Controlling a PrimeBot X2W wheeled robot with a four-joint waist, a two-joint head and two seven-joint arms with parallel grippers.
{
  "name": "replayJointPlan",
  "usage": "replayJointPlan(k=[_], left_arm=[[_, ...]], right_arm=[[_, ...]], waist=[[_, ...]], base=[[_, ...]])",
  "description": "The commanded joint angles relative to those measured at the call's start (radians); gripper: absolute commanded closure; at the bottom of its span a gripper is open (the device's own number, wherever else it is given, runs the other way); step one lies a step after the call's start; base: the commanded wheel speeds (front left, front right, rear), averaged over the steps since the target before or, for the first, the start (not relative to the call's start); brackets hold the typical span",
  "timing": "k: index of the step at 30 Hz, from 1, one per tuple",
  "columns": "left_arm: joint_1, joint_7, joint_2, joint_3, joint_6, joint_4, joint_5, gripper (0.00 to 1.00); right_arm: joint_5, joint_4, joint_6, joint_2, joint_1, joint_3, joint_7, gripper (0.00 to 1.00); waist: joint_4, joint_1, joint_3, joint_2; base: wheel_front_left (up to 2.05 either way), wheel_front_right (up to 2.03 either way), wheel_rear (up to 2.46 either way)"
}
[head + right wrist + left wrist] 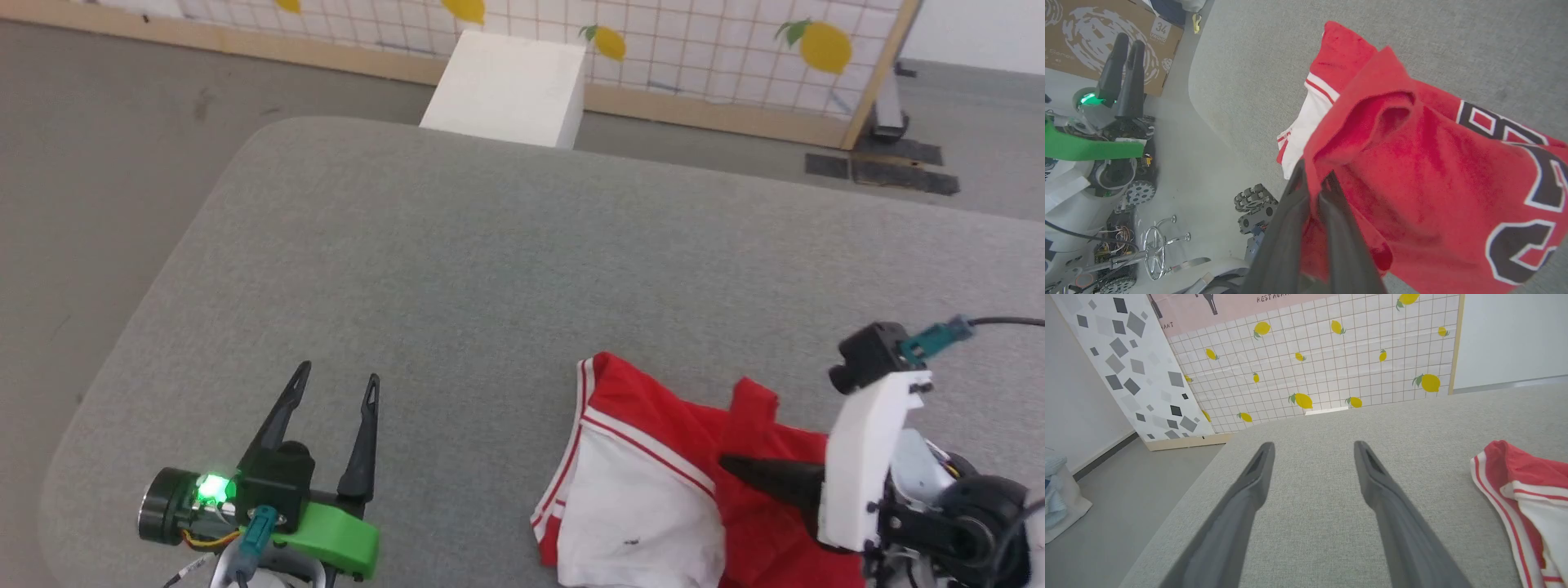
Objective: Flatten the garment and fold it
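The garment is a red T-shirt with white sleeves and striped trim, bunched at the near right of the grey table. My right gripper is shut on a fold of its red cloth, fingers pointing left. In the right wrist view the garment hangs lifted from my right gripper, and black-and-white numerals show on it. My left gripper stands open over bare table at the near left, apart from the shirt. In the left wrist view my left gripper holds nothing, and the garment lies to its right.
A white box stands on the floor beyond the table's far edge, before a lemon-print panel. A cardboard box and the robot's wheeled base sit below the table's near edge. The table's left corner is rounded.
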Motion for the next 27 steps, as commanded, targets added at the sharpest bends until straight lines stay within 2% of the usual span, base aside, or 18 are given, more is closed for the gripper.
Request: replayJointPlan(k=[1, 14, 15, 16, 17, 23, 27], left_arm=[[-0.027, -0.005, -0.009, 0.002, -0.006, 0.002, 0.008, 0.00], [-0.055, -0.005, -0.047, 0.019, -0.026, 0.010, 0.040, 0.00], [-0.056, -0.005, -0.050, 0.021, -0.028, 0.011, 0.042, 0.00], [-0.056, -0.005, -0.052, 0.023, -0.029, 0.013, 0.044, 0.00], [-0.056, -0.005, -0.054, 0.025, -0.030, 0.014, 0.046, 0.00], [-0.042, -0.005, -0.059, 0.040, -0.037, 0.025, 0.053, 0.00], [-0.039, -0.005, -0.062, 0.047, -0.046, 0.031, 0.054, 0.00]], right_arm=[[0.011, 0.017, -0.001, 0.002, -0.027, 0.013, -0.014, 1.00], [-0.034, 0.234, -0.001, 0.003, -0.156, 0.104, -0.125, 1.00], [-0.037, 0.242, -0.001, 0.003, -0.160, 0.112, -0.129, 0.89], [-0.034, 0.248, -0.001, 0.003, -0.162, 0.125, -0.134, 0.41], [-0.025, 0.253, -0.001, 0.003, -0.162, 0.133, -0.136, 0.00], [0.031, 0.240, -0.001, 0.003, -0.164, 0.190, -0.157, 0.00], [-0.027, 0.200, -0.001, 0.003, -0.195, 0.195, -0.218, 0.00]], waist=[[0.036, 0.0000, 0.031, 0.0000], [0.100, 0.0000, 0.081, 0.0000], [0.102, 0.0000, 0.082, 0.0000], [0.102, 0.0000, 0.083, 0.0000], [0.102, 0.0000, 0.082, 0.0000], [0.081, 0.0000, 0.065, 0.0000], [0.058, 0.0000, 0.045, 0.0000]], base=[[0.00, 0.00, 0.00], [0.00, 0.00, 0.00], [0.00, 0.00, 0.00], [0.00, 0.00, 0.00], [0.00, 0.00, 0.00], [0.00, 0.00, 0.00], [0.00, 0.00, 0.00]])
